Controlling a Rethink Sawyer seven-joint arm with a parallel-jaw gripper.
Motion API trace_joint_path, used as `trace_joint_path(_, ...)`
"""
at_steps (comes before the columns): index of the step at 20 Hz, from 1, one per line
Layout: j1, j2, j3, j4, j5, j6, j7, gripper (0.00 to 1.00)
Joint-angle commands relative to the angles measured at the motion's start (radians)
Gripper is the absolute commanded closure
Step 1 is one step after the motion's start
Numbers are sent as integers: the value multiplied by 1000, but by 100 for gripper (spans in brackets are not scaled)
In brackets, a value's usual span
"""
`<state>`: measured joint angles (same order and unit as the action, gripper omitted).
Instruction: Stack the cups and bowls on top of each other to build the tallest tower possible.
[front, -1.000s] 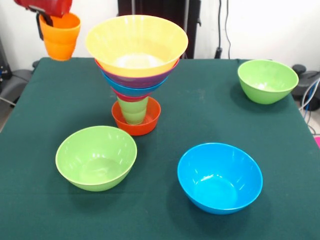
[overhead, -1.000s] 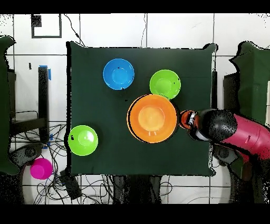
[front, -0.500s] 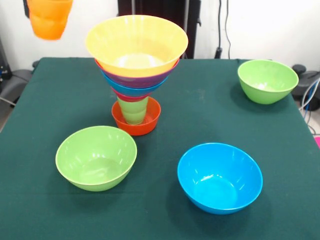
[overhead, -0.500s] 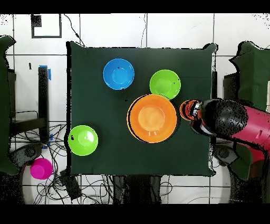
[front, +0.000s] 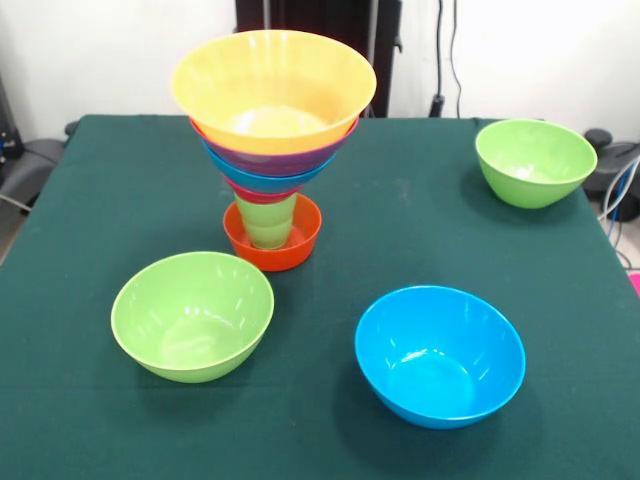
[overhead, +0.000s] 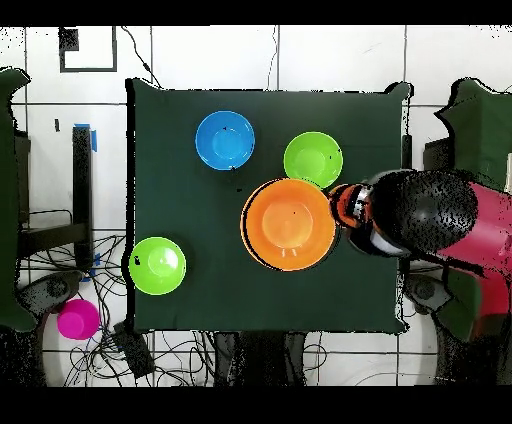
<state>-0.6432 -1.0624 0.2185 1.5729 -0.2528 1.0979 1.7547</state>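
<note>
Glossy orange plastic cup (overhead: 347, 205) beneath red-black arm's gripper (overhead: 352, 208), just beside multicoloured bowl tower's wide orange top bowl (overhead: 290, 224); jaw opening indiscernible

arm (overhead: 455, 225): red shell | wrist end: bulky, rounded, black | finer detail apparently hidden

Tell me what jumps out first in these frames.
The tower: a light green cup standing in a small red-orange bowl, carrying nested bowls that widen up to a very large orange bowl, near the table's middle. Loose around it sit two lime green bowls and a blue bowl. Overhead, the red and black arm hangs beside the tower with something orange at its tip.
</note>
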Motion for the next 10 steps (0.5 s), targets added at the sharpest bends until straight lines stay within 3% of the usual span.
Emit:
trace_joint_path(1,82,-13,57,13,15,95,1,100)
trace_joint_path(10,172,-22,11,67,25,43,94,100)
